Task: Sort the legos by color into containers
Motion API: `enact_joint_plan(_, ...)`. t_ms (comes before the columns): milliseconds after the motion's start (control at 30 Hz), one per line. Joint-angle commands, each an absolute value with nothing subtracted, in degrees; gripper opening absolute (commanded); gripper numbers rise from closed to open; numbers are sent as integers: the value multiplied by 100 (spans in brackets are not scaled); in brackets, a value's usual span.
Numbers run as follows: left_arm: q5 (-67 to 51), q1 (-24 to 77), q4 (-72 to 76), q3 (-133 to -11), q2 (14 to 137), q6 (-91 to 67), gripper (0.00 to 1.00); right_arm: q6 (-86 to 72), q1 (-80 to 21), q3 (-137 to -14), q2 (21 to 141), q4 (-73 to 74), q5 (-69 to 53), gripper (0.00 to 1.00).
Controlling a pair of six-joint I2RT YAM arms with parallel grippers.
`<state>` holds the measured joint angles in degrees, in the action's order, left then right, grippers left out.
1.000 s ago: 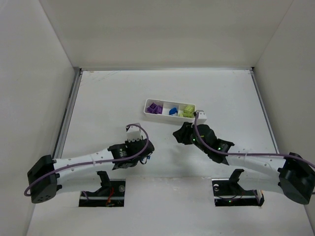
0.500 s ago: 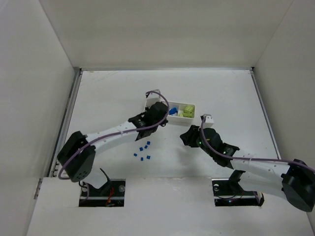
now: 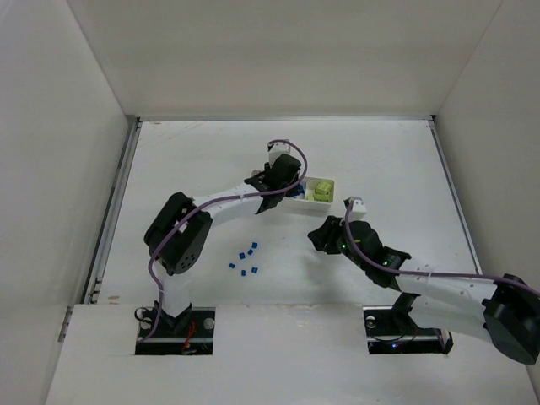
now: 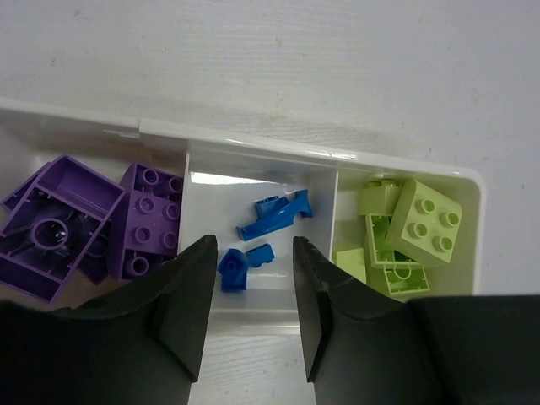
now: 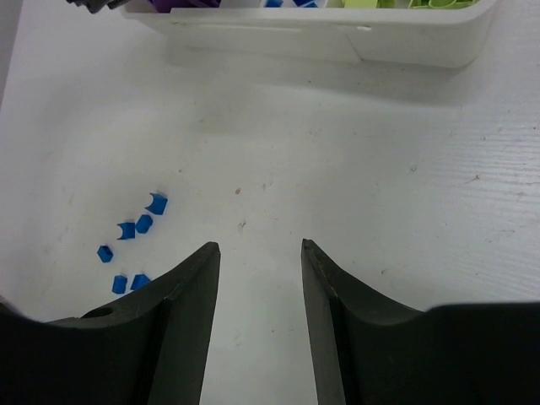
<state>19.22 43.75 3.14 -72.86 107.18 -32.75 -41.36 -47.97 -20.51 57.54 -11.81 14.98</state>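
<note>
Left pincer (image 4: 251, 278) released, jaws parted and empty, hanging over the middle compartment of the tray (image 4: 253, 156). A few blue bricks (image 4: 274, 215) lie on its floor right beneath. Purple bricks (image 4: 148, 219) fill the left compartment, yellow-green bricks (image 4: 426, 219) the right. Right pincer (image 5: 260, 253) likewise parted, empty, above bare surface (image 5: 354, 169). Tray sits toward the far edge, mid-width, long axis roughly along that edge. Judged well along: only a cluster of loose blue bricks (image 3: 245, 261) remains, between tray and near edge.
</note>
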Motion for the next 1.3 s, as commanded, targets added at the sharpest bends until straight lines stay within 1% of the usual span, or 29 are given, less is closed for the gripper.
enact_joint_plan(0,1898,4364,431,-7524,10293,-3103,40,-4113,-4847,-2153,5862,-1573,1398,49)
enact_joint_plan(100,1925,4355,422,-7226,9845,-3032,42,-4096,-5118,-2311,6177,-1626,1328,48)
enact_joint_plan(167,1934,4337,422,-6840,9424,-3084,41,-3973,-5355,-2521,6555,-1626,1205,41)
enact_joint_plan(233,1951,4320,413,-6278,8897,-3190,39,-3868,-5715,-2776,6959,-1600,1178,33)
enact_joint_plan(267,1986,4294,404,-5980,8607,-3251,38,-3841,-5909,-2908,7144,-1582,1195,30)
enact_joint_plan(300,2056,4267,369,-5663,8300,-3322,37,-3815,-6111,-3066,7372,-1582,1213,29)
enact_joint_plan(367,2214,4249,177,-5083,7658,-3436,35,-3736,-6436,-3312,7767,-1635,1161,30)
enact_joint_plan(500,2715,4363,-394,-4036,6392,-3743,34,-3455,-7008,-3962,8620,-1530,1274,39)
enact_joint_plan(700,2918,4232,-1387,-3034,5082,-4279,34,-3577,-7185,-4525,9201,-1144,1608,48)
enact_joint_plan(800,2848,4127,-1660,-2699,4721,-4517,35,-3744,-7255,-4719,9395,-888,1713,54)
enact_joint_plan(867,2813,4152,-1731,-2532,4623,-4596,35,-3849,-7281,-4798,9527,-800,1845,55)
enact_joint_plan(1067,2804,4381,-1854,-2277,4570,-4895,38,-4175,-7334,-5185,9808,-405,2179,52)
enact_joint_plan(1267,2847,4583,-1890,-2162,4447,-5080,39,-4403,-7405,-5458,10063,-281,2302,52)
